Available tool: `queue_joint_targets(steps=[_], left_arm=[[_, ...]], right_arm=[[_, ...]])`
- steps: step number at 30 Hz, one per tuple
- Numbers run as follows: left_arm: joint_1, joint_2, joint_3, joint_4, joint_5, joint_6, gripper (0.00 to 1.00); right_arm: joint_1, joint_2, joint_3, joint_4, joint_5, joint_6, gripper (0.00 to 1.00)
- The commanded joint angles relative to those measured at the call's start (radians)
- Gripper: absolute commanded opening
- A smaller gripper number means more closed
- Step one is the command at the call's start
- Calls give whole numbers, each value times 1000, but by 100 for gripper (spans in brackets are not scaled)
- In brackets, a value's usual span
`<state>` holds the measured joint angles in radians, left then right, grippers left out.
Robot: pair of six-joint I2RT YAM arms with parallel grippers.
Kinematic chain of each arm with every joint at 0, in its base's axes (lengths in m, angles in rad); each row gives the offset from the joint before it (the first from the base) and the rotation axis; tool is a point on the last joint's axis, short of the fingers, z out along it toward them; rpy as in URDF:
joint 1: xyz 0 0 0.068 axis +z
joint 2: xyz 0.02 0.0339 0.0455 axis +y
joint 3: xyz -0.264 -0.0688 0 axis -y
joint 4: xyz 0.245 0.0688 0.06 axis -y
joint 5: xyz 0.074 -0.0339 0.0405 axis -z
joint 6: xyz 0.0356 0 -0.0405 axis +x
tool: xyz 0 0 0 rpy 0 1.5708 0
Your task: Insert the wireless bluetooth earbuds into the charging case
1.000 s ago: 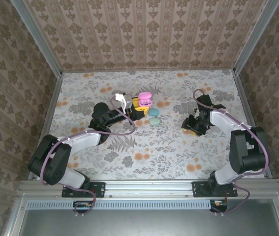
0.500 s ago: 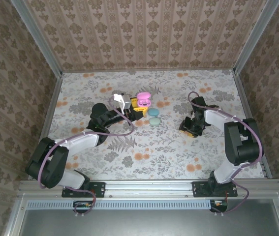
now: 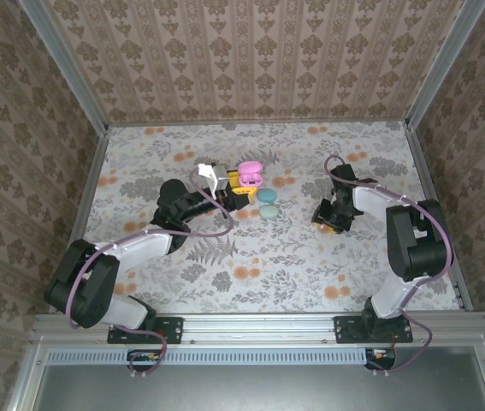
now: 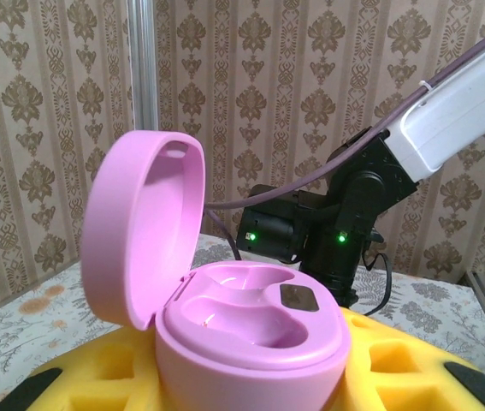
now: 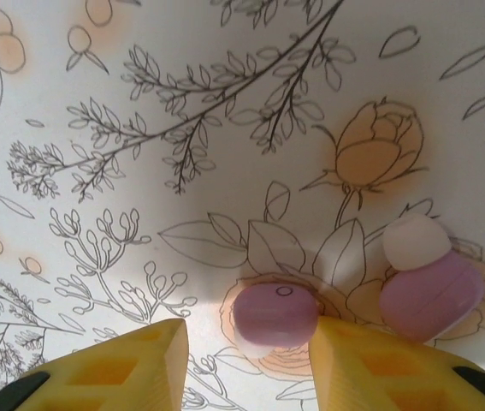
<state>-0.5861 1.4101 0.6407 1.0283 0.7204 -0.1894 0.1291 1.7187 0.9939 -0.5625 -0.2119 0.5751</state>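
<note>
Right gripper [image 5: 246, 364] gapes — pink earbud [image 5: 275, 314] beside one finger [image 5: 379, 364].

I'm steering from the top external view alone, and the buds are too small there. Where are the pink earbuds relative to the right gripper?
Observer: Right wrist view: one glossy pink earbud lies on the floral table, just ahead of the gap between the open right gripper's yellow fingers.
Operator: And the second?
Observer: Another pink earbud, whitish-tipped, lies apart from it, toward that view's right edge.
Operator: Case ready?
Observer: The pink egg-shaped charging case held by the left gripper has its lid up; its visible wells are empty.
</note>
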Motion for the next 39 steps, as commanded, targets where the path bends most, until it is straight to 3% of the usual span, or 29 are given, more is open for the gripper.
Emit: queue_joint_targets(steps=[1, 18, 27, 39], left_arm=[[8, -23, 5, 8, 2, 13, 23], [7, -22, 7, -2, 4, 13, 24], [11, -31, 2, -13, 1, 20, 24], [14, -31, 0, -15, 3, 18, 24]], right_arm=[[4, 18, 36, -8, 41, -23, 43], [34, 100, 125, -38, 49, -85, 38], [84, 138, 188, -135, 180, -140, 34], [134, 195, 259, -229, 235, -259, 30]])
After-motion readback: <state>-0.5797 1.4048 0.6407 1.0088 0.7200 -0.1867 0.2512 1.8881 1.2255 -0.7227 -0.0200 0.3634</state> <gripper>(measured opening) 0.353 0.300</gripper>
